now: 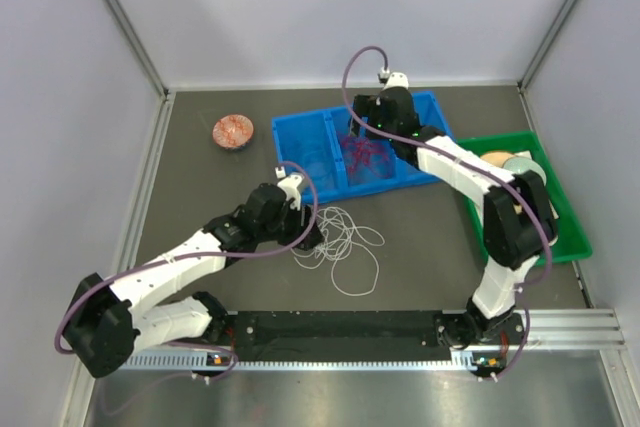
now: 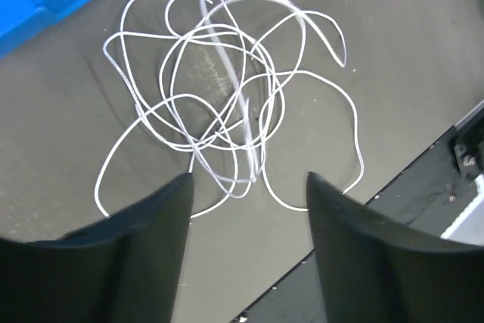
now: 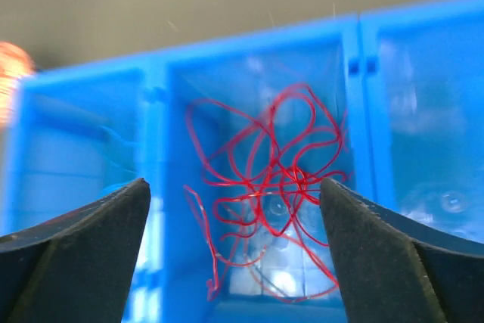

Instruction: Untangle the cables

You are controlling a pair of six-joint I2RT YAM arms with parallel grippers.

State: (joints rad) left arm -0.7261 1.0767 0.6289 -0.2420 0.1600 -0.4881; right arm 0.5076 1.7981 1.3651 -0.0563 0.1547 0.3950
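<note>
I am looking down on the dark grey table (image 1: pixel 420 257), with both arms reaching out over it from the near edge. Toward the far side sits a blue divided bin (image 1: pixel 300 119), and to its right, close by, a green tray (image 1: pixel 572 243) holding some round things I cannot make out. The white cable (image 1: pixel 340 237) lies on the bare table just in front of the bin, a loose tangle of overlapping loops with one wide loop reaching toward me; in the left wrist view the same tangle (image 2: pixel 247 122) spreads out beyond the fingertips. The red cable (image 1: pixel 365 155) lies bunched in the bin, in the middle compartment as the right wrist view shows it (image 3: pixel 280 179). My left hand (image 2: pixel 249 183) hangs at the near left edge of the white tangle, fingers parted about halfway, gripping nothing. My right hand (image 3: pixel 234 187) hovers over the bin above the red tangle, fingers spread wide with nothing between them. A small round orange-brown thing (image 1: pixel 233 131) sits on the table left of the bin.
</note>
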